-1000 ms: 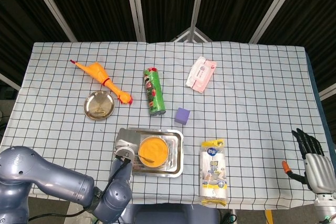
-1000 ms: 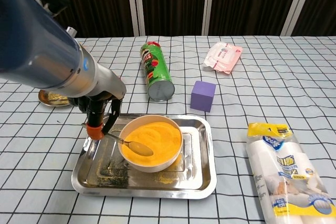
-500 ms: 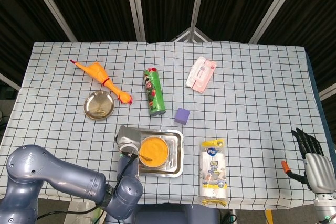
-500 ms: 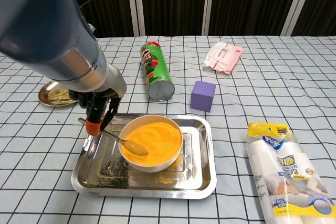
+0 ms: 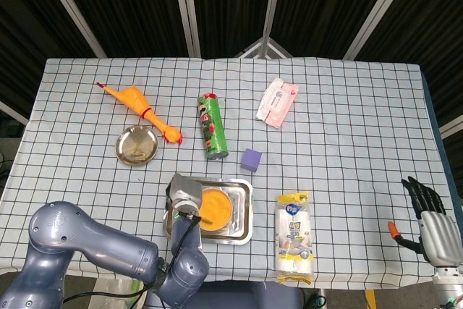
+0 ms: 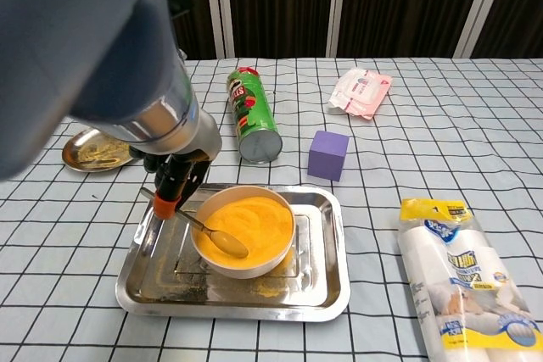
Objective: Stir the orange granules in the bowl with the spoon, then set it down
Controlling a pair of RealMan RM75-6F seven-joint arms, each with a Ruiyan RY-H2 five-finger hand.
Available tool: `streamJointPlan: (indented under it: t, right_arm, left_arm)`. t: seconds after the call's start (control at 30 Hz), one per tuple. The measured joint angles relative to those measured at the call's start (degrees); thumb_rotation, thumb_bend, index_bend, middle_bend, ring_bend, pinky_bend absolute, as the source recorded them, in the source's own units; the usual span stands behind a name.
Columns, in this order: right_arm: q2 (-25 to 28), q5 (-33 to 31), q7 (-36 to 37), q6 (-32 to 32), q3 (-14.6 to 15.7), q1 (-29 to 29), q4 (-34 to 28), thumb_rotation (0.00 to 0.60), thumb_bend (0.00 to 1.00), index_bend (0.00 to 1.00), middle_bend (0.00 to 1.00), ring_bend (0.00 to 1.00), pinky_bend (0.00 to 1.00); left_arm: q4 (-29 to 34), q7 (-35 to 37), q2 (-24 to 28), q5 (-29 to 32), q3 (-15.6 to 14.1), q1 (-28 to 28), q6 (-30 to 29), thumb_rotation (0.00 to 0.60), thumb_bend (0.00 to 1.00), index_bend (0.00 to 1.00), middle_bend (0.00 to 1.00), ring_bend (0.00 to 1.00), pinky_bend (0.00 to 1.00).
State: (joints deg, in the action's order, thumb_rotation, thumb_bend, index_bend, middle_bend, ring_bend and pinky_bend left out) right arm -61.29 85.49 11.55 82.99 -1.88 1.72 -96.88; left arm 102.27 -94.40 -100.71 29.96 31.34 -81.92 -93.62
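A white bowl (image 6: pixel 244 231) (image 5: pixel 216 208) full of orange granules stands in a steel tray (image 6: pixel 322 290) (image 5: pixel 244 231). My left hand (image 6: pixel 176 177) (image 5: pixel 184 197) hovers at the bowl's left rim and pinches the handle of a metal spoon (image 6: pixel 204 229). The spoon slants down to the right, and its head, coated in granules, lies on the orange heap near the bowl's front. My right hand (image 5: pixel 431 222) hangs open over the table's right front corner, apart from everything; the chest view does not show it.
A green chip can (image 6: pixel 253 114) lies behind the tray, a purple cube (image 6: pixel 328 155) to its right. A wipes pack (image 6: pixel 361 91), a tissue pack (image 6: pixel 460 279), a small gold dish (image 6: pixel 93 150) and a rubber chicken (image 5: pixel 142 111) lie around. Spilled granules dot the tray floor.
My left arm and hand have turned a little, still holding the spoon; the spoon head has stayed in about the same place at the front of the granules. The right hand stayed still.
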Motion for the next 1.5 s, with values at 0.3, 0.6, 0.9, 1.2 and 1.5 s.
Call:
streamJointPlan:
  t: [0.3,0.6,0.9,1.2,1.5]
  right_arm:
    - [0.1,-0.2,0.4,-0.2,0.0,0.0,-0.1,0.600,0.40,0.00,0.00,0.00,0.00]
    - [0.3,-0.2,0.9,-0.3,0.0,0.0,-0.3,0.600,0.41,0.00,0.00,0.00,0.00]
    - [0.4,-0.2,0.9,-0.3,0.0,0.1,-0.3,0.600,0.40,0.00,0.00,0.00,0.00]
    - [0.4,-0.2,1.1,-0.3,0.0,0.0,-0.5,0.600,0.40,0.00,0.00,0.00,0.00]
    - [0.4,-0.5,1.2,-0.5,0.0,0.1,-0.6,0.600,0.40,0.00,0.00,0.00,0.00]
  left_arm:
    - [-4.1,-0.8,-2.7,-1.1,0.7,-0.6,-0.3,0.600,0.95,0.80,1.00,1.00,0.98]
    - [-7.0,-0.6,-3.4,-3.1,1.2,-0.2,-0.7,0.600,0.95,0.80,1.00,1.00,0.99]
    - [-6.3,1.4,-2.7,-5.6,2.1,1.5,-0.6,0.600,0.95,0.80,1.00,1.00,0.99]
    - [0.7,1.5,-1.5,-3.9,3.7,2.9,-1.2,0.600,0.95,0.80,1.00,1.00,0.99]
    - [3.0,1.2,-1.6,-2.3,3.9,3.2,-2.0,0.600,0.95,0.80,1.00,1.00,0.99]
